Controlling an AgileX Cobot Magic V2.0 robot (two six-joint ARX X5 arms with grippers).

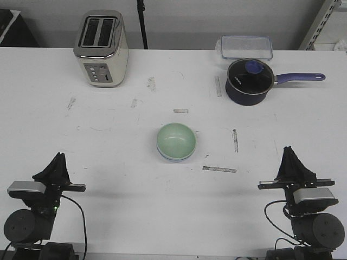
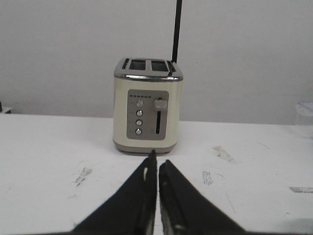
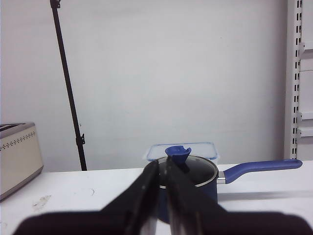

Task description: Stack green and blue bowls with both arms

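The left pincer (image 1: 58, 157) sits at the near left corner of the table (image 1: 108, 206), its two black fingers pressed together to a point with only a hairline slit between them and nothing in their hold. In the left wrist view the same closed pincer (image 2: 156, 161) points toward a cream toaster (image 2: 148, 105), which stands at the far left of the table (image 2: 44, 161), well apart from the tips.

Near the middle of the table, the green bowl (image 1: 176, 140) rests inside the blue bowl (image 1: 174, 158); only a thin blue rim shows below the green one's near edge. The stack stands upright, well apart from both pincers.

Farther right and back, a dark saucepan (image 1: 248, 81) with a glass lid and purple handle sits just in front of a clear lidded container (image 1: 246, 47).

At the near right corner, the right pincer (image 1: 289, 154) is likewise closed to a point and holds nothing. In its wrist view the pincer (image 3: 161, 169) points at the saucepan (image 3: 205, 181).
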